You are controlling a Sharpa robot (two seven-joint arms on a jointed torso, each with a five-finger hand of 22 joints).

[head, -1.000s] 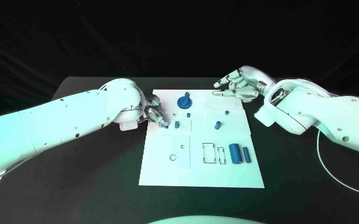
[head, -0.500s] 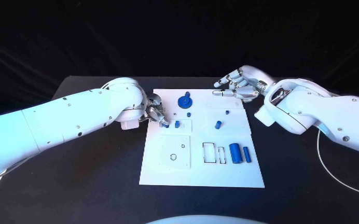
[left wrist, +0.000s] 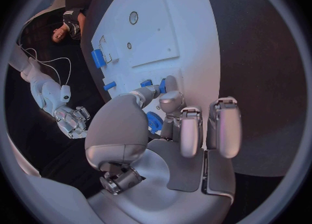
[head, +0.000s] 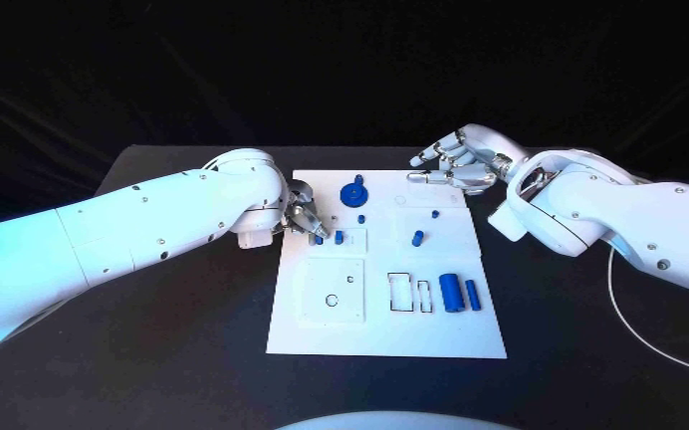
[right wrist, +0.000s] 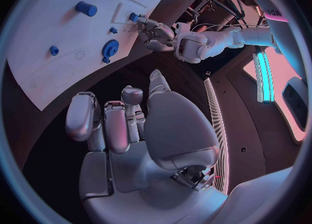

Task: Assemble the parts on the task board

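Head view: on the black counter (head: 172,330) lies the white task board (head: 387,330), flanked by the robot's two white arms, the left hand (head: 301,219) at the board's left edge and the right hand (head: 457,165) hovering over its far right corner. Blue parts sit on the board: a gear (head: 351,194) at the far end, a large cylinder (head: 451,293) near the right edge, and a small peg (head: 318,239) pinched in the left hand's fingers (left wrist: 170,98) on the board; the right hand holds nothing, fingers loosely apart.
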